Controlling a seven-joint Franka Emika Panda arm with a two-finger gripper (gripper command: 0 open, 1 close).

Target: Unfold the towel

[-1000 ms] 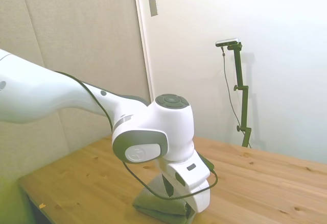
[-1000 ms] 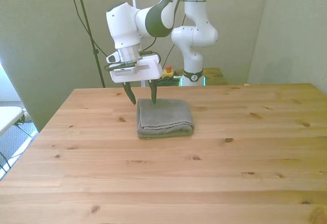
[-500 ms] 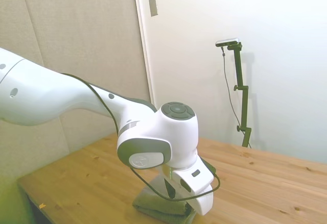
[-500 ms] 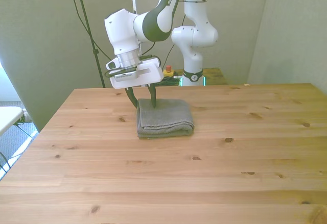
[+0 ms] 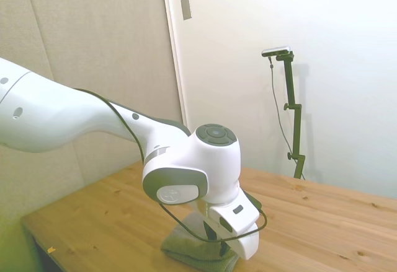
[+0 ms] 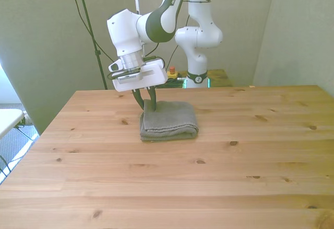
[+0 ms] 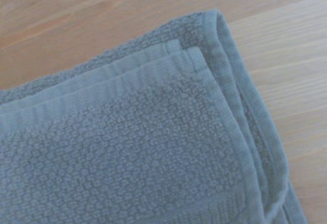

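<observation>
My gripper (image 6: 147,103) sits at the far corner of the folded towel (image 6: 168,120) on the front view's left, jaws closed down to a narrow gap that seems to pinch the cloth there, though I cannot see how many layers. The towel lies folded on the wooden table (image 6: 219,182), toward its far side. To unfold well, I judge I should catch only the top layer's hem, then lift and sweep it away from the fold. The wrist view shows stacked hems at that corner (image 7: 204,55); the side view shows my fingers reaching down to the towel.
</observation>
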